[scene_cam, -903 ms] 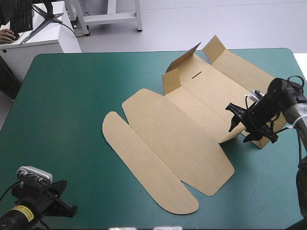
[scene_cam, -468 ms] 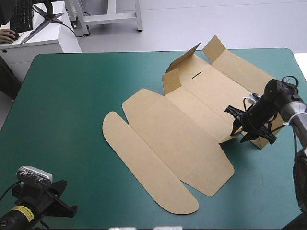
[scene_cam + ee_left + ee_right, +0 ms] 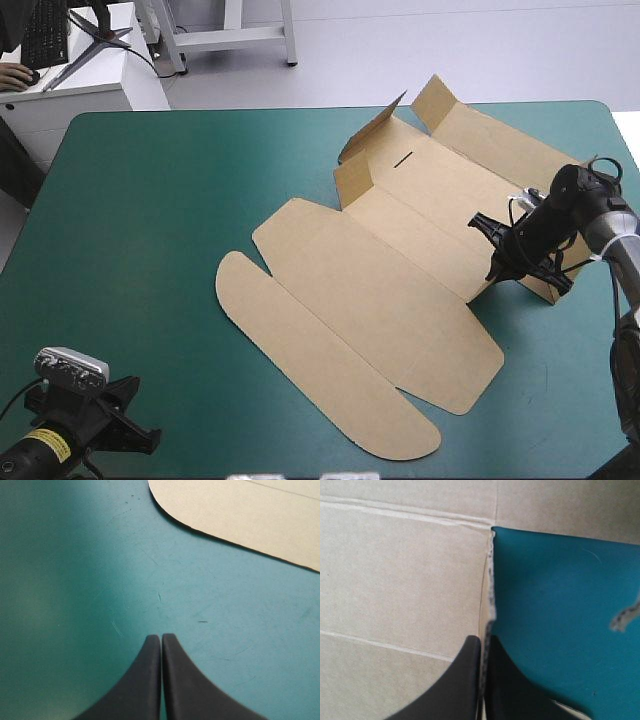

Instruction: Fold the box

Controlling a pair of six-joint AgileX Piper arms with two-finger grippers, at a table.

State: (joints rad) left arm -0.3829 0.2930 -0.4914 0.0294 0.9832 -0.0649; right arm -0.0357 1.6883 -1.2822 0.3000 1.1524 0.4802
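The brown box (image 3: 380, 290) lies as a cut sheet across the middle and right of the table. Its long rounded flap (image 3: 320, 370) is flat toward the front, and short flaps (image 3: 372, 140) stand raised at the far end. My right gripper (image 3: 497, 262) is at the sheet's right side, shut on the upright edge of a side flap. In the right wrist view the board's edge (image 3: 491, 595) runs between the right gripper (image 3: 483, 641). My left gripper (image 3: 145, 436) stays at the front left corner, shut on nothing. In its wrist view the left gripper (image 3: 161, 637) points at bare cover, with the rounded flap (image 3: 240, 515) well ahead.
Teal-green cover (image 3: 150, 200) shows over the left third of the table and in a strip (image 3: 560, 400) at the front right. The table's right edge runs close behind my right arm.
My right gripper has closed on the side flap's edge. The whole sheet has turned a little, its rounded flap sliding toward the front right. The left arm has not moved.
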